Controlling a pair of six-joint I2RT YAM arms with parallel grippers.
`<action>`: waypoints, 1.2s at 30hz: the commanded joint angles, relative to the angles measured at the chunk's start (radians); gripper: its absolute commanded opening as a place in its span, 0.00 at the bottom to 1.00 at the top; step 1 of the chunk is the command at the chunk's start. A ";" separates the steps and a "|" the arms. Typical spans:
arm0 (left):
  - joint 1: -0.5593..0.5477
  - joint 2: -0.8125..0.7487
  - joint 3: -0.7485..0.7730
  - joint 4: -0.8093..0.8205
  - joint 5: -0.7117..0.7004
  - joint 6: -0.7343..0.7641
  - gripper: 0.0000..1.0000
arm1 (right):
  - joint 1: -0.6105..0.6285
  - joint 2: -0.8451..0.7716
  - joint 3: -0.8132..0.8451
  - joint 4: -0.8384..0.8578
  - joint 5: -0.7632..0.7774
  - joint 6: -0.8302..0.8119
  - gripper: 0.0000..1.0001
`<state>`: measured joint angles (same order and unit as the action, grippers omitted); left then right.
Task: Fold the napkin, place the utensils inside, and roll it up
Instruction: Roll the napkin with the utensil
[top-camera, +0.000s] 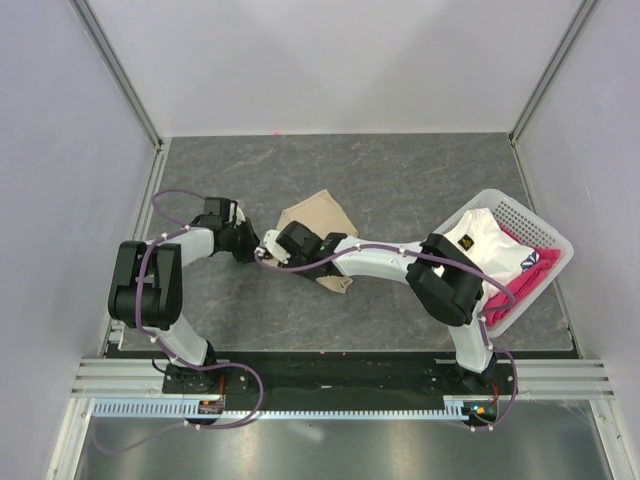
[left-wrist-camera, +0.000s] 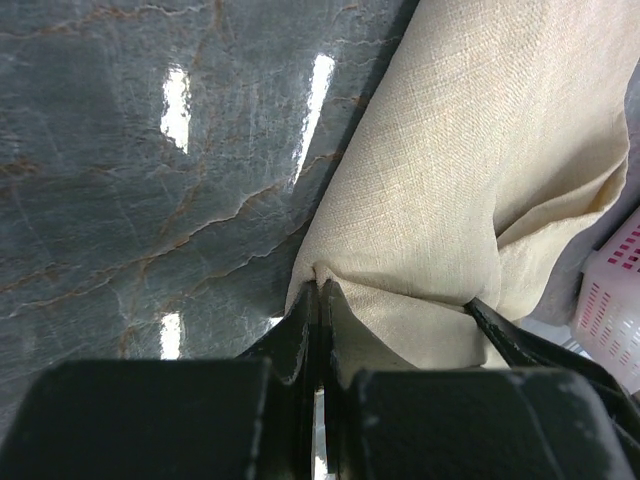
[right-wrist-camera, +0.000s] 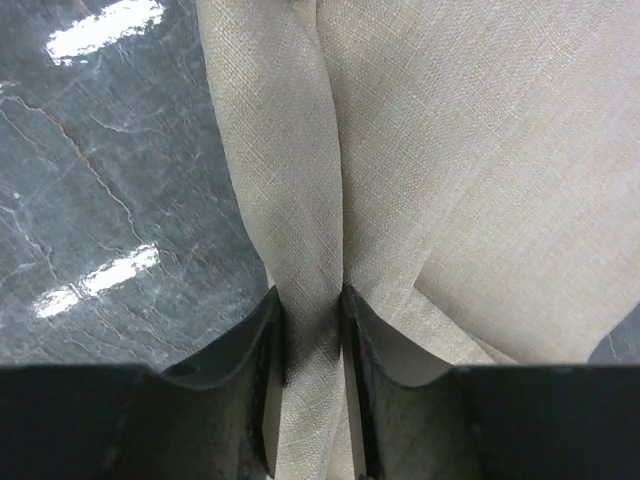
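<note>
Here, from my remote station, both arms reach from their bases at the near edge of the bench (top-camera: 420, 170) toward its middle, and the two grippers meet just beside each other at the left side of the napkin (left-wrist-camera: 470, 150).

The left gripper (left-wrist-camera: 320, 303) is closed tight on a small pinch of the cloth's edge. I judge this grip to be an anchor that keeps the edge from sliding while the other arm works.

The right gripper (right-wrist-camera: 308, 300) has its fingers on either side of a raised ridge of cloth. The ridge fills the gap, so I read it as clamped on the napkin, though the wrist view does not show how firmly.

Two grips this close suggest the edge is being gathered so it can be drawn out and laid over for the fold.

The napkin itself lies rumpled on the bench, partly under the right forearm, with one lobe showing on the near side of that arm. The fold looks unfinished. No utensil shows in any view.

Farther right, well apart from the napkin, stands a white perforated basket (top-camera: 535, 218). It holds a heaped white cloth (top-camera: 480, 240) and a pink-red cloth (top-camera: 512, 290) toward its near side. Neither belongs to this task, so I leave both where they are.
</note>
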<state>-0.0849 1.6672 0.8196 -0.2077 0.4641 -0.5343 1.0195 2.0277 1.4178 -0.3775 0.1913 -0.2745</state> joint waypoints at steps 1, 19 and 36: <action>0.004 -0.024 0.000 0.031 0.025 0.036 0.12 | -0.055 0.040 0.009 -0.095 -0.229 0.011 0.32; 0.007 -0.379 -0.247 0.263 -0.104 -0.006 0.64 | -0.214 0.131 0.089 -0.273 -0.791 0.052 0.15; -0.015 -0.339 -0.289 0.358 -0.033 0.034 0.71 | -0.354 0.308 0.216 -0.327 -1.084 0.060 0.13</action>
<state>-0.0879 1.3067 0.5339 0.0959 0.4019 -0.5285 0.6819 2.2421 1.6188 -0.6151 -0.8734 -0.1959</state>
